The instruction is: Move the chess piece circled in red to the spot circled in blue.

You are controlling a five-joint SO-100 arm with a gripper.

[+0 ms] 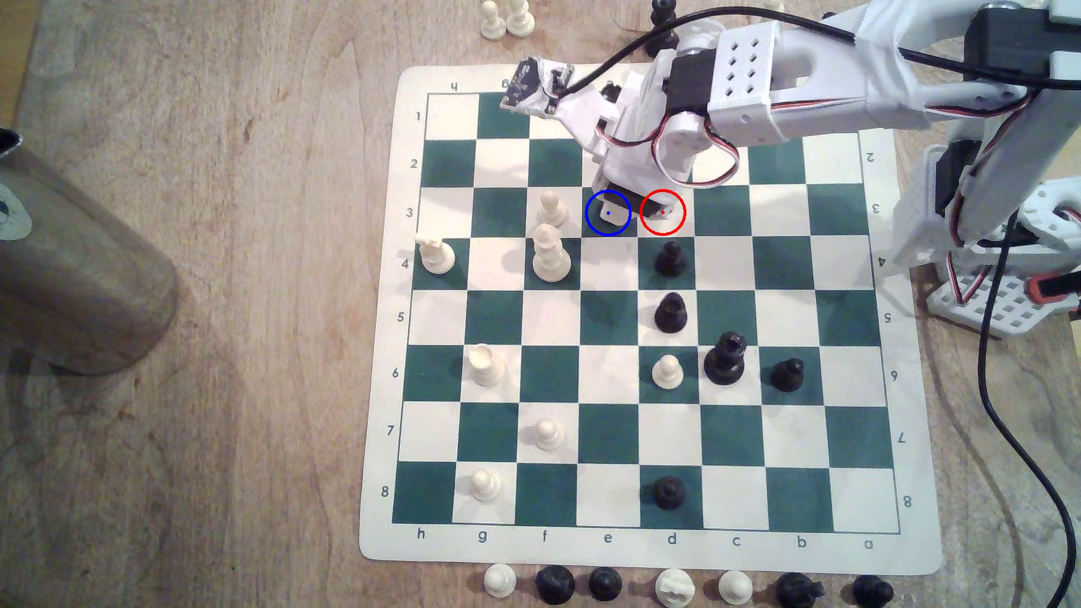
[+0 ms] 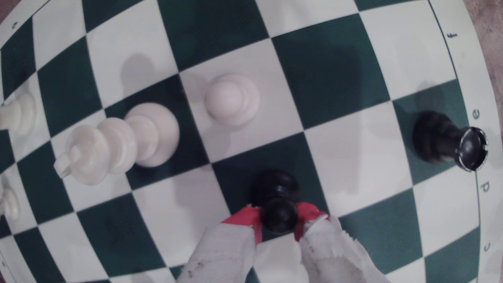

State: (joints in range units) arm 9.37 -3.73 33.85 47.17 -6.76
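The jaws are clamped on the black pawn's [image 2: 279, 217] ball head; it stands upright over the blue-ringed dark square [image 1: 608, 213], so release looks next.
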